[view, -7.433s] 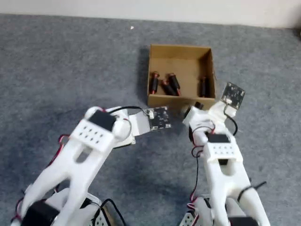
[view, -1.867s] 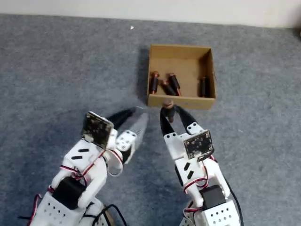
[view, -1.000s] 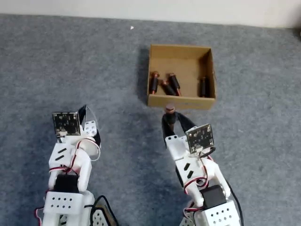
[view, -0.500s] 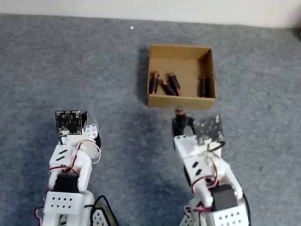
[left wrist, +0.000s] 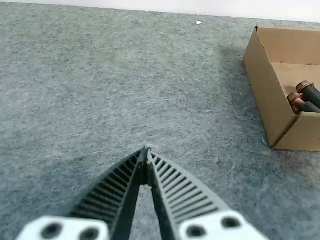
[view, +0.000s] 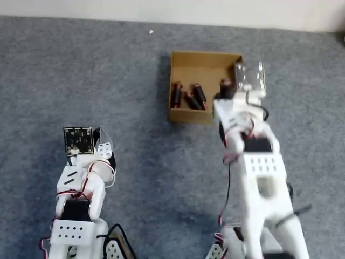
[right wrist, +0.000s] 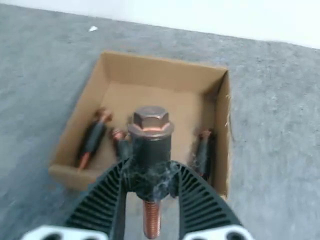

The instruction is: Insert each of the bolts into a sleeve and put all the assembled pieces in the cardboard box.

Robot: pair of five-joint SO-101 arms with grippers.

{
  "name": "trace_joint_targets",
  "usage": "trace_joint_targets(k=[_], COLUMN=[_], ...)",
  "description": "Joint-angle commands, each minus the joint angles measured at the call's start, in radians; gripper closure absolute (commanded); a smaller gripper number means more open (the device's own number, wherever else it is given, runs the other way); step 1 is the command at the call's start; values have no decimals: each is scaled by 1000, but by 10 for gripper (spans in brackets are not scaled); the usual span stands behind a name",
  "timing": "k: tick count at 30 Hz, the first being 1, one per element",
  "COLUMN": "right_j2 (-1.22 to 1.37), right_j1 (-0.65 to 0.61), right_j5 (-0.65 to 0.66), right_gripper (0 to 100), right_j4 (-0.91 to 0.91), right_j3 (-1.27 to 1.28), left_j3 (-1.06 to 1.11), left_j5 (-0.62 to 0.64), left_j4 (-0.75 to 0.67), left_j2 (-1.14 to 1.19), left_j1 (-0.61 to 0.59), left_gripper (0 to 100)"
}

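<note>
My right gripper (right wrist: pixel 150 172) is shut on an assembled piece (right wrist: pixel 150 145), a copper bolt in a dark sleeve held upright. It hangs over the near right part of the open cardboard box (right wrist: pixel 160 67). Four assembled pieces lie on the box floor: one at the left (right wrist: pixel 92 137), two beside it (right wrist: pixel 119 140) and one by the right wall (right wrist: pixel 202 150). From above, the right gripper (view: pixel 225 93) is over the box (view: pixel 205 54), next to the lying pieces (view: pixel 176 94). My left gripper (left wrist: pixel 145 155) is shut on nothing, low over the carpet, well left of the box (left wrist: pixel 265 85).
Grey carpet (view: pixel 108 70) covers the whole work area, with a pale wall edge (view: pixel 161 8) at the far side. The left arm (view: pixel 81 162) is folded back at the near left. A small white speck (view: pixel 151 32) lies on the carpet beyond the box.
The right arm has swung forward, carrying the assembled piece from in front of the box's near wall to over the box. The left arm drew back earlier and now holds still.
</note>
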Motion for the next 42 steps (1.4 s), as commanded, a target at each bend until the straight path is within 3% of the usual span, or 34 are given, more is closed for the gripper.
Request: trace_joint_targets(k=[1,9,13,26,33,42], right_j2=[189,552,667,826,733,259], right_j1=[35,44,45,42,41,39], right_j5=[-14,-14,-14,-14,-9,-14], right_gripper=[995,994,940,913,918,918], right_j4=[-130,-206,-202,-200,-182,-38], right_j3=[-165,-372,-449,-506,-479,-159], left_j3=[30,30,30,30,30,30], left_j5=[-11,-11,-11,-11,-11,-11], left_j4=[5,5,5,5,5,5], left_j2=[-1,-1,-1,-1,-1,-1], left_j1=[-5,-5,-5,-5,-5,-5], left_gripper=[976,976,976,976,976,976])
